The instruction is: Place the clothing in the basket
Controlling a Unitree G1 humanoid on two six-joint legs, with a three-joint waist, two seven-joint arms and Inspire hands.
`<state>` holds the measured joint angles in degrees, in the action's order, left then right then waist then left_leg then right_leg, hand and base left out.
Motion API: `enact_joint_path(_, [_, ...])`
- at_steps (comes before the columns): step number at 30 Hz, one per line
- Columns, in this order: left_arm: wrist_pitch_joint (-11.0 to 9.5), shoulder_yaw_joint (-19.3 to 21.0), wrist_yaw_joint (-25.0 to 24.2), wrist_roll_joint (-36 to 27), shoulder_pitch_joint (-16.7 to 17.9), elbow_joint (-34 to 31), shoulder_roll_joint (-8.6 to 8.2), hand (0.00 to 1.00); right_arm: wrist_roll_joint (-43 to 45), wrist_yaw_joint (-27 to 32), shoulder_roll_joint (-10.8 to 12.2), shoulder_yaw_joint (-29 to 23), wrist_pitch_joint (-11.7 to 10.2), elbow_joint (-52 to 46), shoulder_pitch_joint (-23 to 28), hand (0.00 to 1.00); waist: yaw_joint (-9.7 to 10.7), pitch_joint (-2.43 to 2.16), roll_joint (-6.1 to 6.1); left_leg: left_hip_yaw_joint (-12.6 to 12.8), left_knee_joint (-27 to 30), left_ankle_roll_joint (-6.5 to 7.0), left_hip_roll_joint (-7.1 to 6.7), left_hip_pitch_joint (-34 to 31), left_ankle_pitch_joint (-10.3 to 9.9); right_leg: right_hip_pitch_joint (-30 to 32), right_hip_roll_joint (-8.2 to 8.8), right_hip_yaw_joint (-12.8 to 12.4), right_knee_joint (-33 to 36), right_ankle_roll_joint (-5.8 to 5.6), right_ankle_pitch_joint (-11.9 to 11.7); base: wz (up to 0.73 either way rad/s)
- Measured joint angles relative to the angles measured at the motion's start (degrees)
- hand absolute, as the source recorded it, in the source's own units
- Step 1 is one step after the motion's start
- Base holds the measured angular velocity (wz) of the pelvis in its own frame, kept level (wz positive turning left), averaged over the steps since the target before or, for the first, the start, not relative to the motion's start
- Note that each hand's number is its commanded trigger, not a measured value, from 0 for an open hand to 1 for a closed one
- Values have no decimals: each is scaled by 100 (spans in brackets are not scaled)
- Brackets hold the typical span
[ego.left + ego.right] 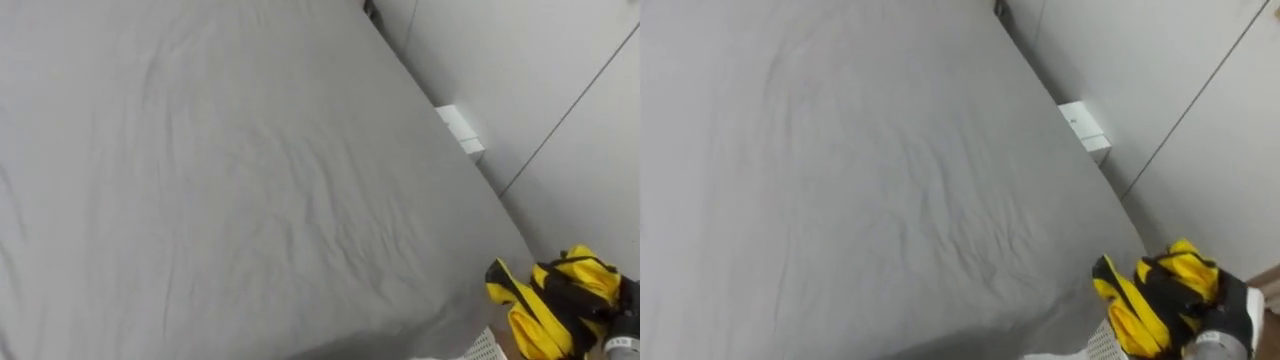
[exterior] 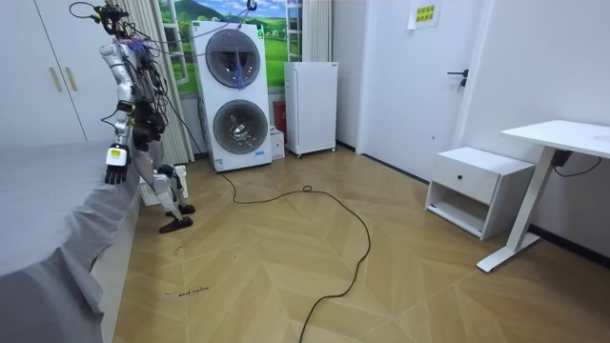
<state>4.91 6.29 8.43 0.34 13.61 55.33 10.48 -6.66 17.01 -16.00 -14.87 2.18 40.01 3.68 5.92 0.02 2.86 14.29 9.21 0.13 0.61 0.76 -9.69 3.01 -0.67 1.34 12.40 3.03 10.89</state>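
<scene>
the yellow-and-black garment (image 1: pixel 1130 318) hangs bunched just off the bed's (image 1: pixel 840 180) right edge, by its near corner. the right hand (image 1: pixel 1238 310) has its fingers curled into the garment from the right. it is too crumpled to show a long axis. the left hand (image 2: pixel 115 164) hangs at the bed's edge, fingers loosely straight.

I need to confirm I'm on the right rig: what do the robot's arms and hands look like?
The right hand is black, on a silver-grey wrist. In the room view the arms are slim and silver-white, with dark cables bunched round them; the left hand is black too, with a pale tag at its wrist.
</scene>
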Motion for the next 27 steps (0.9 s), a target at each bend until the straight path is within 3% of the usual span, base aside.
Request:
enact_joint_path(4, [112,-83,-13,133,-188,117,3,0,9,81,-10,-16,-13,375,-363,100,18,10,-156,149,64,2,35,-384,0,520,-40,-221,168,-8,-105,-33])
enact_joint_path(7, [130,-89,-57,135,-490,346,12,0,65,192,-21,-119,-20,810,-784,100,37,53,-287,169,177,26,25,-756,2,965,-43,-325,351,-16,-134,-18])
enact_joint_path(9, [136,-237,-64,121,-763,563,7,0,190,384,-27,-159,-24,916,-997,100,39,75,-450,226,252,92,24,-1086,23,1324,-44,-391,471,-40,-170,-11])
enact_joint_path(12, [135,-455,-48,108,-1044,850,13,0,241,535,-29,-147,-86,1051,-1233,100,20,73,-582,366,253,180,-9,-1403,77,1803,-31,-510,724,-46,-176,-21])
enact_joint_path(16, [135,-763,-5,25,-1353,1116,19,0,248,618,-80,-110,-107,1480,-1536,100,16,110,-699,460,353,216,-13,-1784,101,2252,-26,-596,875,-55,-199,-12])
enact_joint_path(23, [134,-1449,7,-472,-1672,1131,137,0,191,845,-365,132,-107,2143,-2028,100,-5,165,-857,454,507,283,-92,-2516,166,3090,58,-650,1234,-70,-190,2])
enact_joint_path(27, [118,-1610,12,-618,-1772,1157,149,0,184,861,-487,245,-139,2305,-2191,100,-67,167,-907,443,549,283,-94,-2663,168,3241,66,-649,1281,-70,-190,1])
